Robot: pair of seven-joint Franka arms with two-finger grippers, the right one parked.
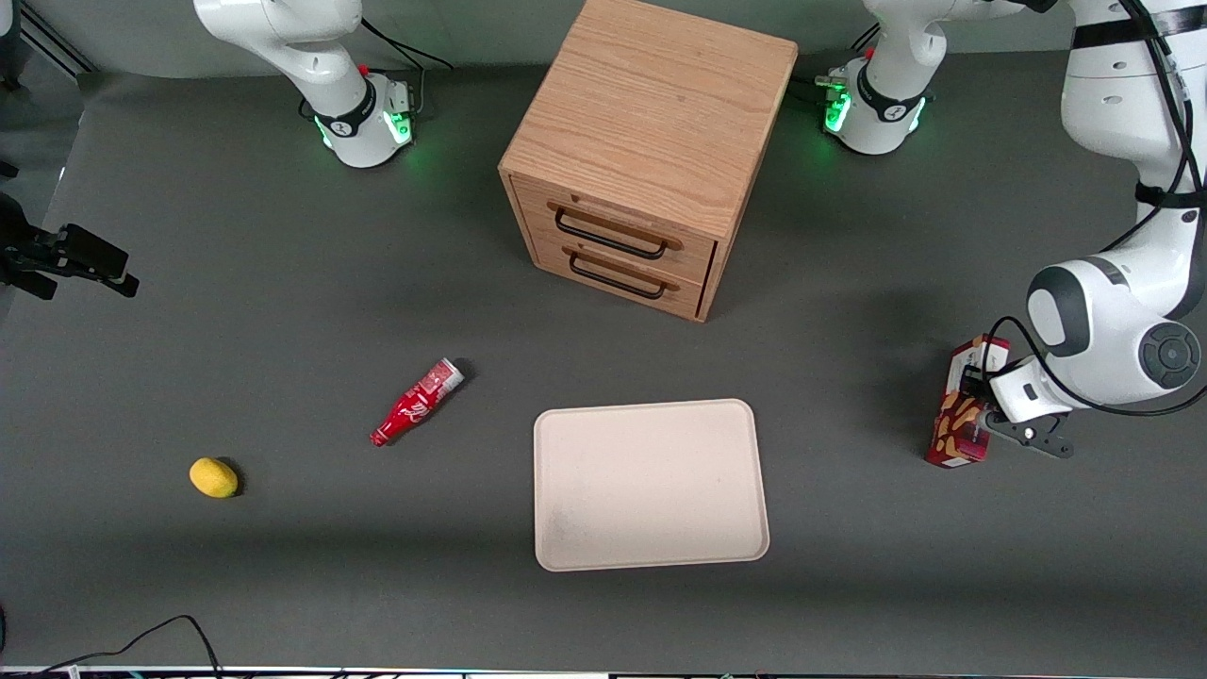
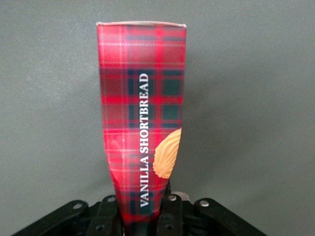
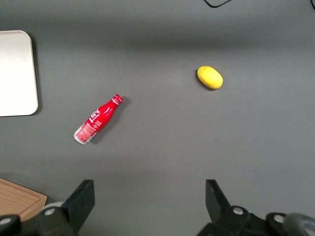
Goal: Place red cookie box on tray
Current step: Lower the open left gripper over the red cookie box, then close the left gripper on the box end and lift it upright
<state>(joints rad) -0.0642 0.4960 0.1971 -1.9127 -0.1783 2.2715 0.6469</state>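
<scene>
The red cookie box, dark red plaid with cookie pictures, is upright, long narrow side down, and slightly tilted at the working arm's end of the table. My left gripper is shut on it from above. In the left wrist view the red cookie box runs away from the camera, its near end pinched in between the black fingers of the gripper. Whether the box touches the table I cannot tell. The cream tray lies flat near the middle of the table, well apart from the box, with nothing on it.
A wooden two-drawer cabinet stands farther from the front camera than the tray. A red soda bottle lies on its side beside the tray, toward the parked arm's end. A yellow lemon sits farther that way.
</scene>
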